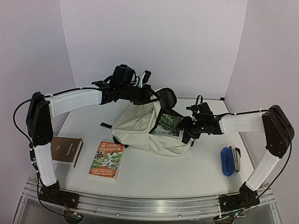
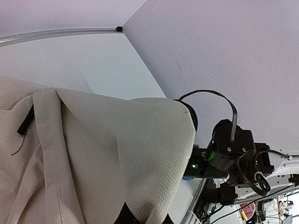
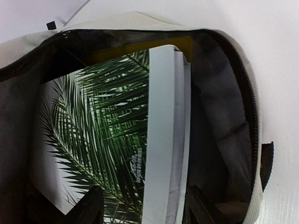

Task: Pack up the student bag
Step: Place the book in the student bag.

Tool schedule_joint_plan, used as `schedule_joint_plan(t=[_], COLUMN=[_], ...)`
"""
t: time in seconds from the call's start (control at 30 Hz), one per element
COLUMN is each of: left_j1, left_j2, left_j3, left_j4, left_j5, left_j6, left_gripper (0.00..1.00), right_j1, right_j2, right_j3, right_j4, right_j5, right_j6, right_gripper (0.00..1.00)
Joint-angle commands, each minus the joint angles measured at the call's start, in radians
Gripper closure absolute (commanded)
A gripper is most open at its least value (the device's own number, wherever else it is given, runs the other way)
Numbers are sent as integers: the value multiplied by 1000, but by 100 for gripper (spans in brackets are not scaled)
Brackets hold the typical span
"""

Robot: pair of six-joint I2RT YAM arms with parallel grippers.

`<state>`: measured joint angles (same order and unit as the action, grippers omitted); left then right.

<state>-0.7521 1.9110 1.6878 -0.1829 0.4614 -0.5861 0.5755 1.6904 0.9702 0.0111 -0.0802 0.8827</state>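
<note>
The student bag (image 1: 135, 128) lies mid-table with its mouth facing 3 o'clock, and the left gripper (image 1: 150, 94) at its 12 o'clock pinches the cream cloth and holds that rim lifted, though the cloth hides its fingertips in the wrist view. The right gripper (image 1: 186, 129) sits at the mouth with its fingers (image 3: 93, 205) well apart either side of a palm-leaf book (image 3: 93, 140) standing in the dark lining; whether they press on it cannot be told. Two more books, a brown book (image 1: 67, 150) and an orange book (image 1: 106, 159), lie flat at the bag's 8 o'clock
</note>
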Motion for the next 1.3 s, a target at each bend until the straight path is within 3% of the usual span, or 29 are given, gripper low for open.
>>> schedule_joint_plan(t=[0.0, 0.43, 0.73, 0.87, 1.03, 1.27], left_j1=[5, 4, 41, 102, 164, 245], left_j2=[-48, 6, -10, -64, -82, -77], left_j3=[33, 72, 30, -74, -135, -276], left_j4=[60, 68, 87, 133, 39, 36], left_j5=[28, 79, 100, 93, 49, 19], left_j6=[-8, -38, -59, -93, -69, -91], left_gripper=[100, 100, 100, 100, 100, 100], right_j1=[18, 50, 51, 51, 51, 52], right_j2=[53, 190, 171, 146, 80, -30], right_j3=[72, 211, 192, 172, 148, 67], right_j4=[9, 71, 70, 51, -56, -134], right_j5=[-27, -86, -47, -4, 119, 223], right_j6=[-15, -10, -29, -35, -87, -110], right_gripper=[45, 53, 53, 47, 42, 34])
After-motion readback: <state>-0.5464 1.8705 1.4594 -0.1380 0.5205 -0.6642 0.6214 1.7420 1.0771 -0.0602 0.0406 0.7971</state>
